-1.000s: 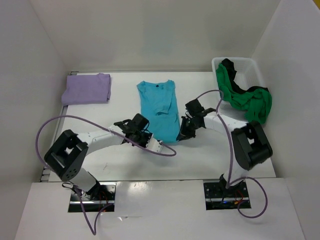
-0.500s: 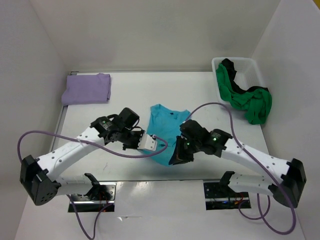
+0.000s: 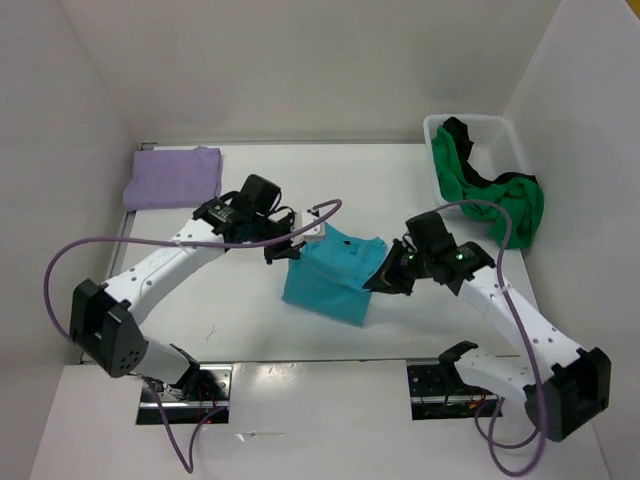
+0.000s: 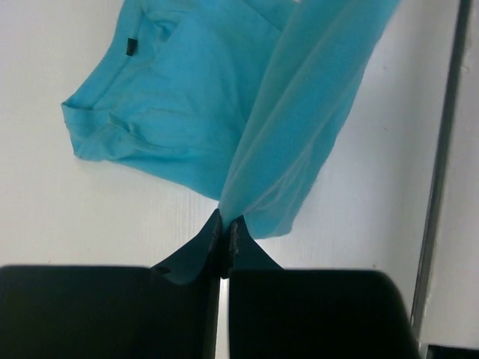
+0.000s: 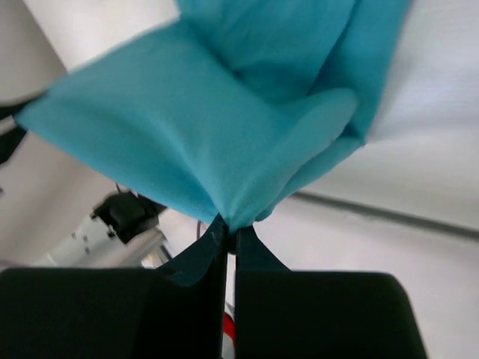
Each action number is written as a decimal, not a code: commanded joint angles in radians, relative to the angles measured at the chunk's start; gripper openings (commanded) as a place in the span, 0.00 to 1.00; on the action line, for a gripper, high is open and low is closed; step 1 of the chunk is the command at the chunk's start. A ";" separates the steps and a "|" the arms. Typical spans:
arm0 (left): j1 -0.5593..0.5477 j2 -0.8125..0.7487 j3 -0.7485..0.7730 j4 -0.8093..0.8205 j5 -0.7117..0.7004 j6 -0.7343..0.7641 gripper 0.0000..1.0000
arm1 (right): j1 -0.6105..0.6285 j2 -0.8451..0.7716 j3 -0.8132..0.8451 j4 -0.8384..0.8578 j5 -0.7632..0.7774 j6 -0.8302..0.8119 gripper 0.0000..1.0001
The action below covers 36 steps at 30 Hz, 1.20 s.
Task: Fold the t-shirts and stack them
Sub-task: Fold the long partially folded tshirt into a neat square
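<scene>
A turquoise t-shirt [image 3: 328, 275] hangs doubled over between both arms near the table's middle. My left gripper [image 3: 290, 250] is shut on its left corner, and my right gripper [image 3: 380, 280] is shut on its right corner. Seen from the left wrist, the cloth [image 4: 299, 127] rises from the pinched jaws [image 4: 226, 223] while the collar part [image 4: 172, 97] lies on the table. From the right wrist, the cloth [image 5: 224, 142] fans out above the shut jaws [image 5: 227, 226]. A folded lavender t-shirt [image 3: 173, 177] lies at the back left. Green [image 3: 490, 195] and black [image 3: 460, 135] t-shirts spill from the bin.
A white plastic bin [image 3: 497, 135] stands at the back right corner, with the green cloth draped over its near rim. White walls enclose the table on three sides. Purple cables loop from both arms over the near part of the table.
Both grippers have carried the turquoise shirt's near edge up and toward the back, folding it over itself. The arms have risen and the shirt now looks shorter.
</scene>
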 commanded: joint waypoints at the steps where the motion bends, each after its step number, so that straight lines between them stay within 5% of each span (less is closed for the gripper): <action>1: 0.016 0.066 0.060 0.150 0.001 -0.055 0.00 | -0.167 0.064 0.040 -0.004 -0.076 -0.226 0.00; 23: 0.084 0.445 0.177 0.514 -0.239 -0.168 0.05 | -0.422 0.744 0.331 0.190 -0.169 -0.466 0.01; 25: 0.096 0.470 0.177 0.535 -0.261 -0.179 0.06 | -0.432 0.796 0.365 0.235 -0.179 -0.466 0.15; 30: 0.124 0.499 0.156 0.546 -0.319 -0.203 0.09 | -0.432 0.881 0.506 0.302 -0.157 -0.466 0.30; 36: 0.143 0.533 0.136 0.587 -0.430 -0.240 0.22 | -0.404 0.878 0.568 0.358 -0.069 -0.486 0.39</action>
